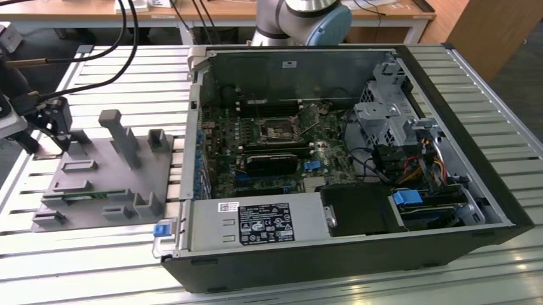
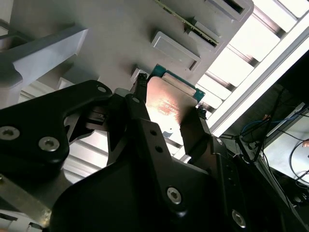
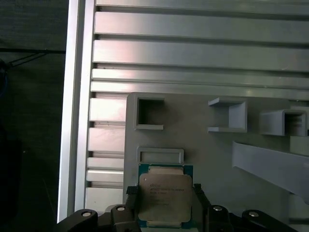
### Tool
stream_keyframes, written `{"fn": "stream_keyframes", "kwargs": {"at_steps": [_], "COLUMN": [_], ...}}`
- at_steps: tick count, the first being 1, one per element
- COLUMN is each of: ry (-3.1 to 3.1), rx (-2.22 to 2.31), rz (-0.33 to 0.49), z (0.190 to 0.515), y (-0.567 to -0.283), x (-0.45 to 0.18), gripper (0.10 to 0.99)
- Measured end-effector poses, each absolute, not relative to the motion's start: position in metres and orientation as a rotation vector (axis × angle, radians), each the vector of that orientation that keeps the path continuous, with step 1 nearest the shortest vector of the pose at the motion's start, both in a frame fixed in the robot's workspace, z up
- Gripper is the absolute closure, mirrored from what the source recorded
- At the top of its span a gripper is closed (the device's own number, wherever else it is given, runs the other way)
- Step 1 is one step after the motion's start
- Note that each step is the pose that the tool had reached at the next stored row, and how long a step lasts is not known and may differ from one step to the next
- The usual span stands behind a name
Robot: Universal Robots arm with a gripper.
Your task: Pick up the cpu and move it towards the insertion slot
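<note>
The cpu [image 3: 164,196], a small square chip with a silvery top and green rim, sits between the two black fingers of my gripper [image 3: 164,192]. The jaws press its opposite edges. In the second wrist view the cpu [image 2: 168,102] hangs just above the grey plastic fixture [image 2: 96,63], with a finger [image 2: 141,104] on each side. In the exterior view my gripper [image 1: 51,141] hovers over the far left part of the fixture [image 1: 102,184]. The motherboard socket [image 1: 278,131] lies inside the open computer case [image 1: 475,190], well to the exterior view's right.
Grey posts [image 1: 119,136] and brackets rise from the fixture close to the gripper. A thin green memory strip [image 1: 85,196] lies in a fixture groove. The case wall [image 1: 197,127] stands between fixture and motherboard. Black cables [image 1: 119,38] hang at the back left.
</note>
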State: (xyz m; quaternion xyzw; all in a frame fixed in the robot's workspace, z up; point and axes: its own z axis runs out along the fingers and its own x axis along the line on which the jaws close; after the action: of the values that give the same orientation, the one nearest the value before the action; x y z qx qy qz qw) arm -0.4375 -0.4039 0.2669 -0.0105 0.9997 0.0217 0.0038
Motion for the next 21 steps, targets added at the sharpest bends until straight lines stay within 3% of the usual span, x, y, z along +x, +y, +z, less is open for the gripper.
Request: {"fn": "stream_keyframes", "kwargs": {"at_steps": [21], "ry": [3.133], "rx": [-0.033], "rz": [0.068], "z": [0.2731], "y": [-0.4038], "x": [-0.4375], "gripper": [0.561]}}
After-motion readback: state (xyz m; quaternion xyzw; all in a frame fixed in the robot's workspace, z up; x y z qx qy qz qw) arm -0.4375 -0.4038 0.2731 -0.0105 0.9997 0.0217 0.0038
